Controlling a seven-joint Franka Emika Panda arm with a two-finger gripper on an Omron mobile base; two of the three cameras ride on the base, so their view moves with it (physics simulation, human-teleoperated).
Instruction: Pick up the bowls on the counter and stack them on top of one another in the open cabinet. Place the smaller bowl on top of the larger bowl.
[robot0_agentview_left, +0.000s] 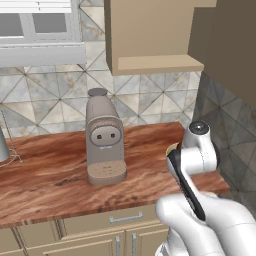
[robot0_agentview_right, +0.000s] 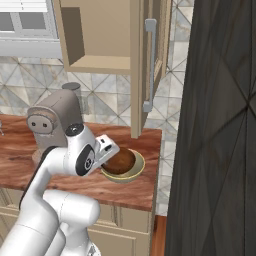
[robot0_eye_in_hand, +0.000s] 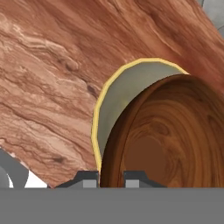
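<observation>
Down at the claw (robot0_eye_in_hand: 111, 178), the two dark finger tips sit one on each side of the small brown bowl's (robot0_eye_in_hand: 170, 140) rim, pinching its wall between them, though only the tip tops show, so the grip looks firm rather than certain. That dark reddish-brown bowl sits inside the wide pale olive-yellow bowl (robot0_eye_in_hand: 127, 87), whose yellow rim curves around it on the side toward the open tabletop (robot0_eye_in_hand: 48, 87).

From the right base camera, the white arm reaches low and the hand covers the near edge of the pair; the brown bowl (robot0_agentview_right: 120, 161) is nested in the yellow bowl (robot0_agentview_right: 134, 172), both resting on the reddish wood-grain tabletop (robot0_agentview_right: 130, 192) near its right end. In the left base view only a sliver of yellow rim (robot0_agentview_left: 171, 148) peeks out beside the wrist.

Just to the left stands the taupe coffee machine (robot0_agentview_right: 52, 122), close by but apart from the bowls. Above, the tan wall cabinet (robot0_agentview_right: 100, 64) hangs with its door (robot0_agentview_right: 147, 65) swung open, plain shelf board exposed.
</observation>
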